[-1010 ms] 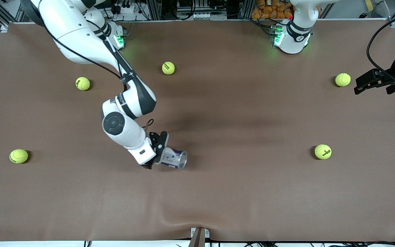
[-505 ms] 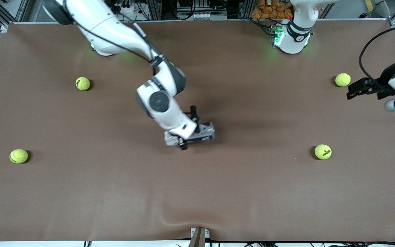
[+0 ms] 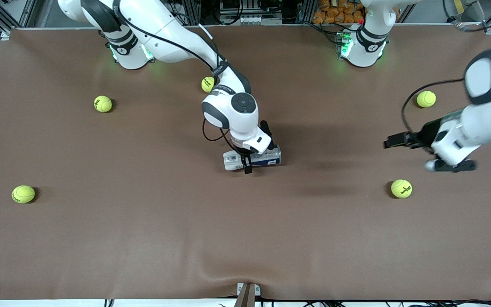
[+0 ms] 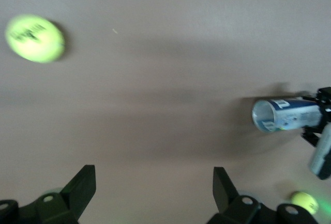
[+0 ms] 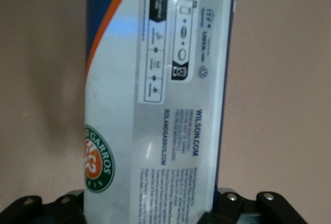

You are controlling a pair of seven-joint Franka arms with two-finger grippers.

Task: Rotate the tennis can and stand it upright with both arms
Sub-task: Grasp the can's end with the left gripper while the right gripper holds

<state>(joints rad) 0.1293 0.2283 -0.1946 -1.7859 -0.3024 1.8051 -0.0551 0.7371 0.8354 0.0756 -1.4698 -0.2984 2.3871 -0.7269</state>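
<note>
Two grippers, one can held mid-table

Five tennis balls are counted on the brown table [image 3: 100,238]: one [image 3: 23,194] and another [image 3: 102,103] toward the right arm's end, one [image 3: 208,84] partly hidden by the right arm, and two, [image 3: 401,188] and [image 3: 426,99], toward the left arm's end. The tennis can [image 3: 267,158] is seen lying on its side near the table's middle, clamped across its body by the right gripper [image 3: 249,160], fingers now opening on it. The label [image 5: 170,110] fills the right wrist view. The can's open mouth [image 4: 265,115] shows no balls inside. The left gripper [image 3: 392,140] is held over the table between the last two balls, fingers [image 4: 83,185] spread wide, nothing held.
</note>
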